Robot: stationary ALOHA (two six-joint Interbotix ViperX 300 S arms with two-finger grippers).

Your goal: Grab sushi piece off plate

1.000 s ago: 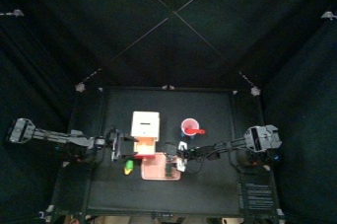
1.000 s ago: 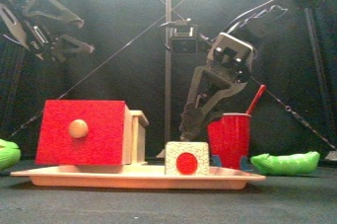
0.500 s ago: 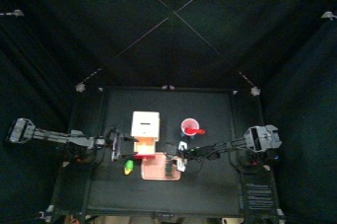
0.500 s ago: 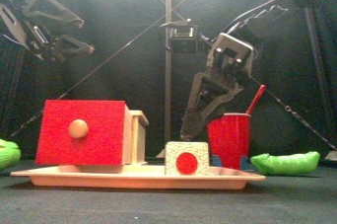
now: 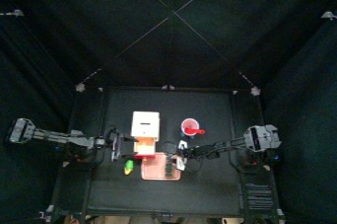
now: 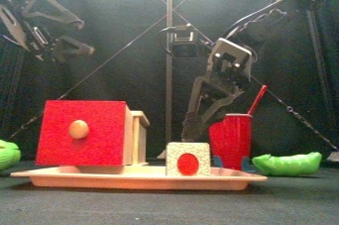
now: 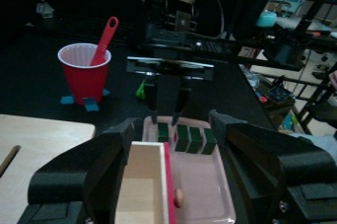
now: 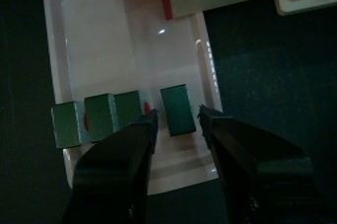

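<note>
The salmon-pink plate (image 5: 158, 168) lies at the table's front, seen edge-on in the front view (image 6: 133, 177). It holds a row of several dark green-wrapped sushi pieces (image 8: 125, 114); one shows a white and red end (image 6: 187, 158). My right gripper (image 8: 179, 119) is open just above the plate, its jaws on either side of the end sushi piece (image 8: 175, 107). It hangs behind the sushi in the front view (image 6: 201, 120). My left gripper (image 7: 178, 129) is open and empty to the left of the plate, facing the right gripper (image 7: 168, 95).
A white box stands behind the plate, its open drawer with a red front and a wooden knob (image 6: 86, 133) jutting over the plate's left part. A red cup with a red stick (image 6: 235, 140) stands behind the plate. Green lumps lie at the left (image 6: 7, 155) and right (image 6: 287, 164).
The right gripper has shifted very slightly near the sushi. The left arm and the things on the table have not visibly moved.
</note>
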